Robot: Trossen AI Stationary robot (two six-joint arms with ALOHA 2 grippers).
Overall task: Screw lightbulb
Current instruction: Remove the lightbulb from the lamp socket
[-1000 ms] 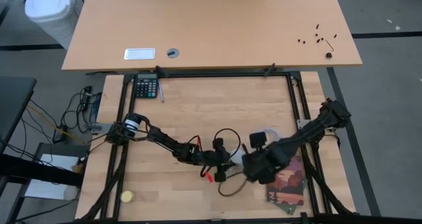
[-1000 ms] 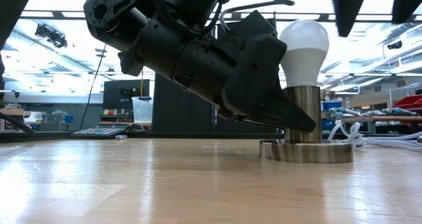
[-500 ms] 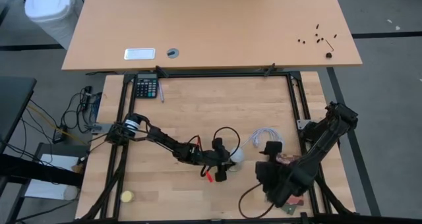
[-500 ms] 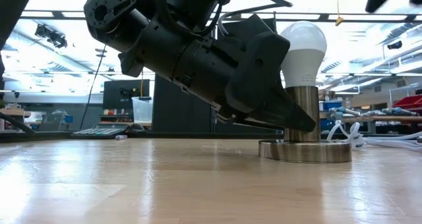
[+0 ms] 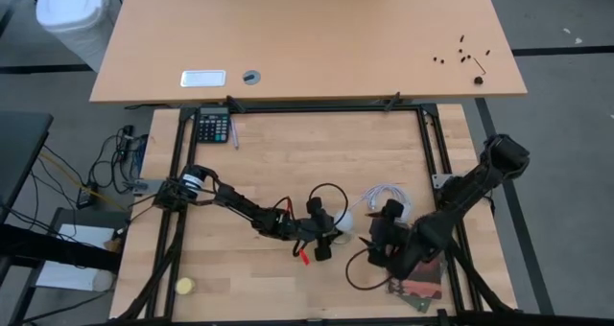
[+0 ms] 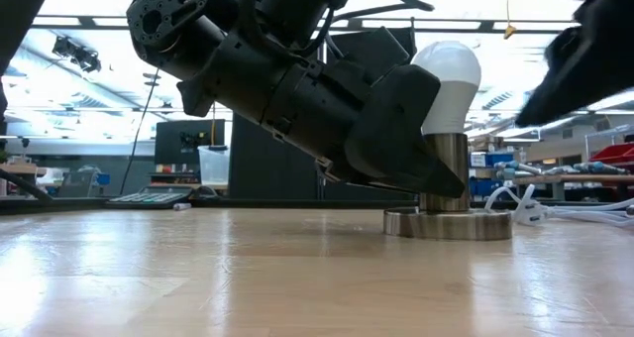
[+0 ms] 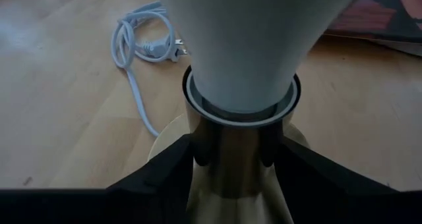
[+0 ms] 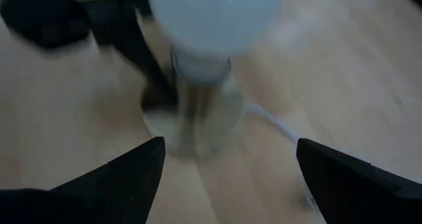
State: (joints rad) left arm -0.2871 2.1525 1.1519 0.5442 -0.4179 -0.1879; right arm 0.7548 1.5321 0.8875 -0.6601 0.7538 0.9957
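Two grippers flank the lightbulb [image 6: 448,71], which stands upright in a metal socket [image 6: 447,192] near the table's [image 5: 317,158] front middle. Left gripper [image 7: 232,159] pinches the socket's stem; right gripper [image 8: 227,174] hovers nearby, jaws spread. White cable [image 7: 142,47] coils just beyond; a calculator [image 5: 212,128] and yellow ball [image 5: 183,286] lie well apart.

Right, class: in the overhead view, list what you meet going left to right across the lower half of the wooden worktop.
Yellow ball → left pincer at the lamp socket → coiled white cable → right pincer, open → dark red mat.
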